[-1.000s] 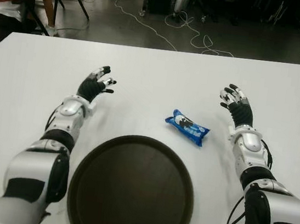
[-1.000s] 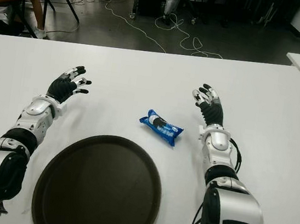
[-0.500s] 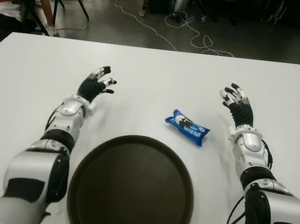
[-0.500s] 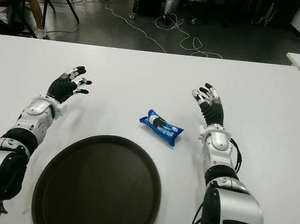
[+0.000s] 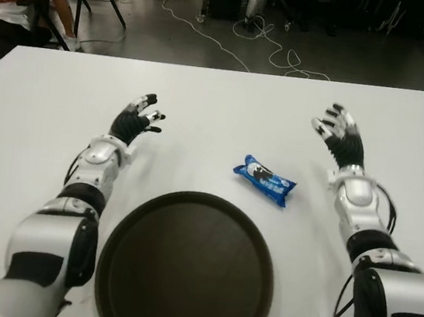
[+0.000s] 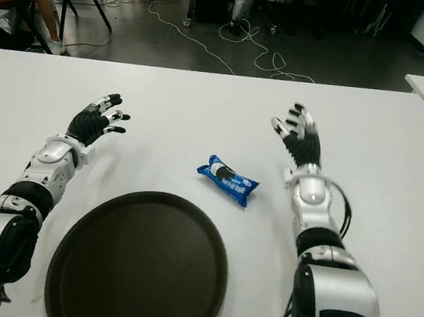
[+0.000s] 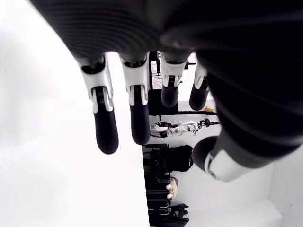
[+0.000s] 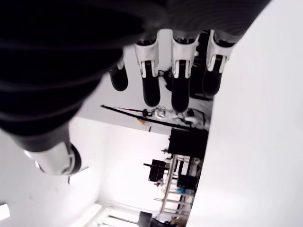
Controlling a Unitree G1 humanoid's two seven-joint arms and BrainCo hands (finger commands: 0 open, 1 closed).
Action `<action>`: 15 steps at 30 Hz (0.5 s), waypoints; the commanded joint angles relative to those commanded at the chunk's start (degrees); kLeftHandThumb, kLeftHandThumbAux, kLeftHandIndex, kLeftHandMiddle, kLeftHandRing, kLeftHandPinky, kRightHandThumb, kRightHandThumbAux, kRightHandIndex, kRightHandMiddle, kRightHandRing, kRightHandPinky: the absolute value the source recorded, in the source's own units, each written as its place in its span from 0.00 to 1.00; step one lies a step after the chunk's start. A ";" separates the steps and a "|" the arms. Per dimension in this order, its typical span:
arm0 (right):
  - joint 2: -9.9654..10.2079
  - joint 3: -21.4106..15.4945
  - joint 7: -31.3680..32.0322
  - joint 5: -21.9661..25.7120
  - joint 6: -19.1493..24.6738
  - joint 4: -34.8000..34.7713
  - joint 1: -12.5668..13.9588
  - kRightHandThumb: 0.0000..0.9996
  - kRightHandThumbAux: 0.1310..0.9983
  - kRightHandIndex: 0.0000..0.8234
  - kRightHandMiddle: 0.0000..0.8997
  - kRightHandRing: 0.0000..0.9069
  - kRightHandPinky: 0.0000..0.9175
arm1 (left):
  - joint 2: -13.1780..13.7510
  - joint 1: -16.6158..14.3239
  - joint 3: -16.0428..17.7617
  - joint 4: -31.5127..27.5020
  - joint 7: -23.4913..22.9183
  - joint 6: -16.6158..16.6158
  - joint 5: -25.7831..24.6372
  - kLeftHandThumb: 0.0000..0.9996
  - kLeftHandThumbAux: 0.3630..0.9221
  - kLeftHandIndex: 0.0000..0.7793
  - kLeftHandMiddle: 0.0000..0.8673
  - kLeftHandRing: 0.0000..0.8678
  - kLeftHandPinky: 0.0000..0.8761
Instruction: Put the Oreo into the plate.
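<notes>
Oreo (image 5: 264,180) lies mid-table (image 5: 219,105) beyond the plate (image 5: 186,268); right hand (image 5: 340,136) and left hand (image 5: 133,121) both released, empty

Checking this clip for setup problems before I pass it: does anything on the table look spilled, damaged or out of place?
Nothing stands out. The Oreo pack lies intact on the white table, just beyond the empty dark plate. The left hand and right hand are both open and hold nothing.
</notes>
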 joint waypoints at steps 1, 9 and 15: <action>-0.89 1.43 -0.50 -2.03 1.71 -2.40 -0.44 0.30 0.51 0.08 0.16 0.15 0.12 | -0.03 -0.02 0.03 0.02 0.03 0.04 -0.02 0.27 0.56 0.02 0.09 0.27 0.43; -3.63 9.07 -1.09 -12.51 11.66 -15.21 0.36 0.14 0.53 0.03 0.09 0.07 0.04 | -0.07 0.07 0.26 0.09 0.05 0.32 -0.22 0.28 0.53 0.02 0.09 0.26 0.42; -5.27 17.90 3.37 -24.98 25.71 -30.37 4.73 0.03 0.47 0.00 0.02 0.01 0.00 | 0.08 0.19 0.12 -0.02 0.14 0.08 -0.03 0.27 0.53 0.02 0.09 0.26 0.42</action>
